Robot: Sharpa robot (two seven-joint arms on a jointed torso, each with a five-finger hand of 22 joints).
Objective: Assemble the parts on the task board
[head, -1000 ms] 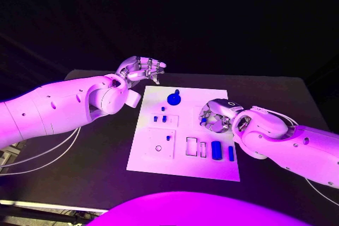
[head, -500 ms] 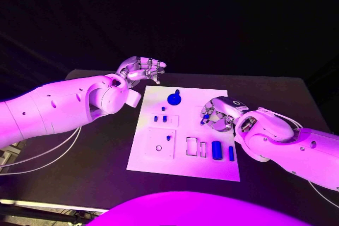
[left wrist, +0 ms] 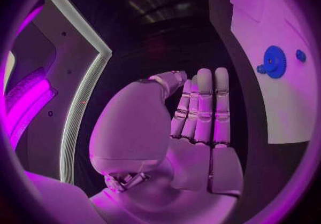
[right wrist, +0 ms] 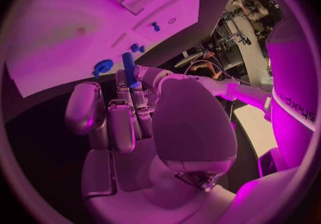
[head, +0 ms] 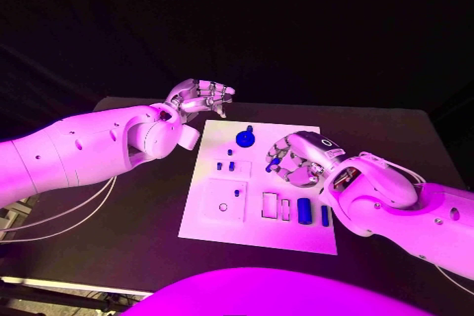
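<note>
Right robot hand [head: 293, 164] has lifted — gripping a blue peg [right wrist: 130, 69]; left robot hand [head: 201, 96] stays empty, fingers apart.

White rectangular task board [head: 259, 234] is lying mid-bench [head: 118, 213]. Blue round gear part [head: 243, 137] is sitting at its far end. Two blue upright block parts [head: 313, 212] are standing near its right edge. Right hand [head: 294, 164], holding a blue rod part [right wrist: 130, 69], is hovering over the board; left hand [head: 199, 96] is hanging beyond its far left corner.

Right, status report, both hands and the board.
Right hand holds a blue peg above the board. Left hand empty, fingers apart, off the board's far corner. Nothing in the way.
</note>
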